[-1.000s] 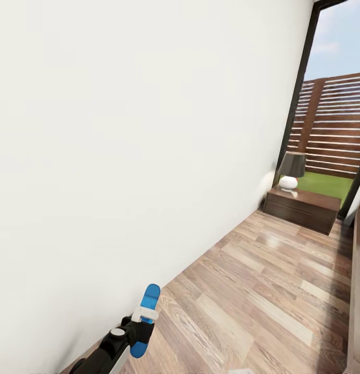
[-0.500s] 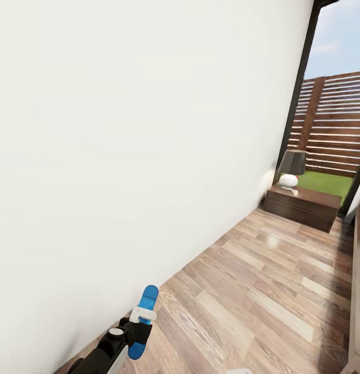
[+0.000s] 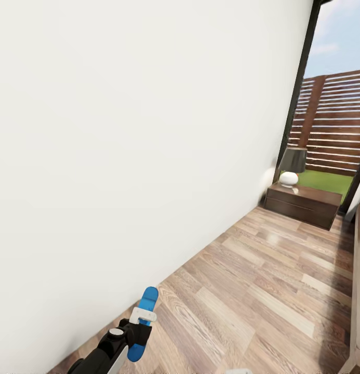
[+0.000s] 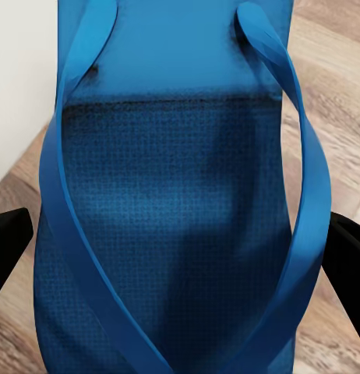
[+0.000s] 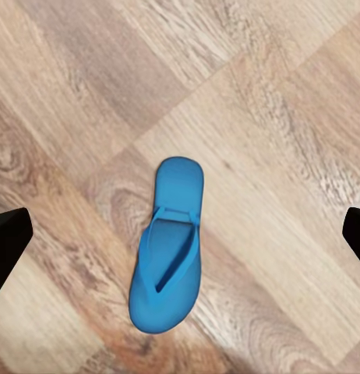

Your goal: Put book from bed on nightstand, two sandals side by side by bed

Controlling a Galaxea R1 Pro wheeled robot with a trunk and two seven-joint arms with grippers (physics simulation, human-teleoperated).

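A white wall (image 3: 122, 156) meets the wood-plank floor (image 3: 263, 291); the nightstand (image 3: 303, 204) stands against that wall. Near the wall, the left gripper (image 3: 142, 318) clamps one blue sandal (image 3: 143, 323). The right gripper's fingers (image 5: 8, 245) spread wide above the other sandal (image 5: 170, 247), flat on the floor.

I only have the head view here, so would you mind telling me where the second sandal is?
Observer: The right wrist view shows the second sandal lying flat on the wood floor, straps up, with the right gripper's fingertips wide apart on either side of it.
Operator: Thank you. Is the left gripper really clamped on the first one?
Observer: In the left wrist view the held sandal sits between the dark fingers of the left gripper, its straps facing the camera.
Operator: Is anything lying beside the sandal on the floor?
Observer: Bare planks surround it in the right wrist view.
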